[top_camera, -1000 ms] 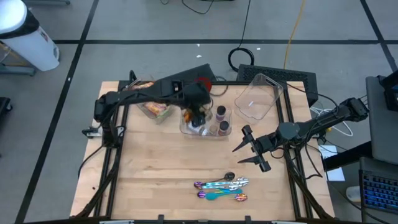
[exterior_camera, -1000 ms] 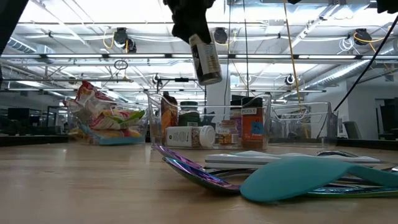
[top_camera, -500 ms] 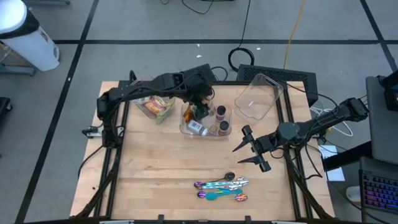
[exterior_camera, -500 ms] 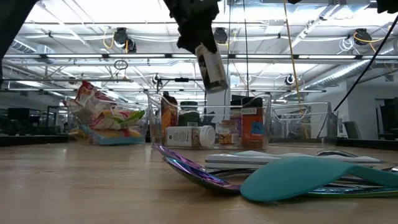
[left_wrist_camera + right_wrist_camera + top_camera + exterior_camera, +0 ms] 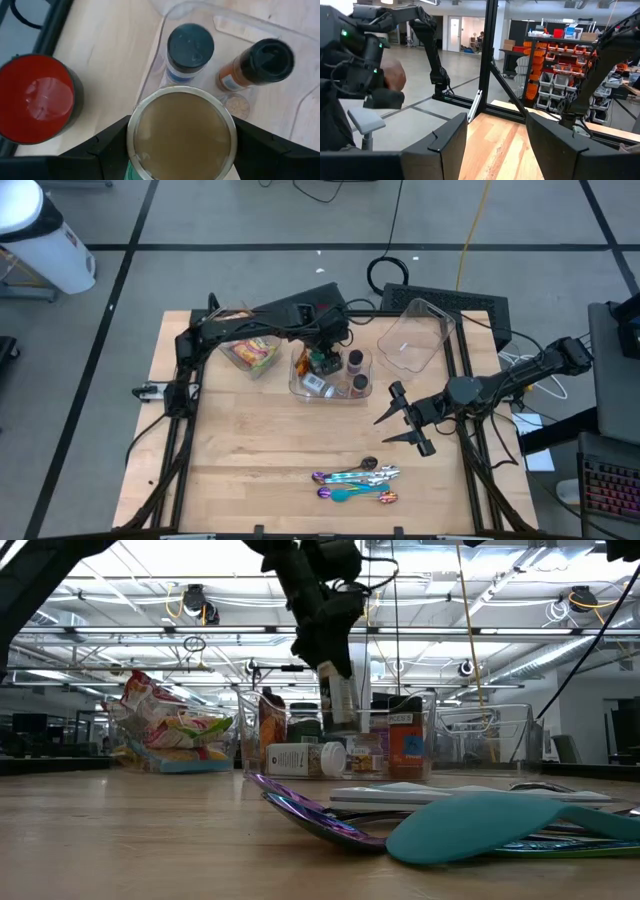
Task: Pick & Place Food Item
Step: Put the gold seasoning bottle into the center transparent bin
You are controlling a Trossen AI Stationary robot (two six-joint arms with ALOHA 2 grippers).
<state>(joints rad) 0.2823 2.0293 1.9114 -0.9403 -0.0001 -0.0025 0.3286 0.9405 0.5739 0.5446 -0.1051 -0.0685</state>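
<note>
High view: left claw [image 5: 322,361] pinching spice jar [image 5: 324,364] over clear bin [image 5: 362,394]; right claw [image 5: 392,421] spread.

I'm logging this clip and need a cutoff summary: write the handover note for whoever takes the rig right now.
Left tool: shut on a spice jar, held upright over the clear bin at the table's far side.
Right tool: open, empty, waiting at the right side of the table.
In the bin: a dark-lidded jar, an orange spice bottle, a white bottle lying down.
Snack bin left of it; spoons at the near edge.
Done: jar picked.
Left: lower it into the bin, release.
</note>
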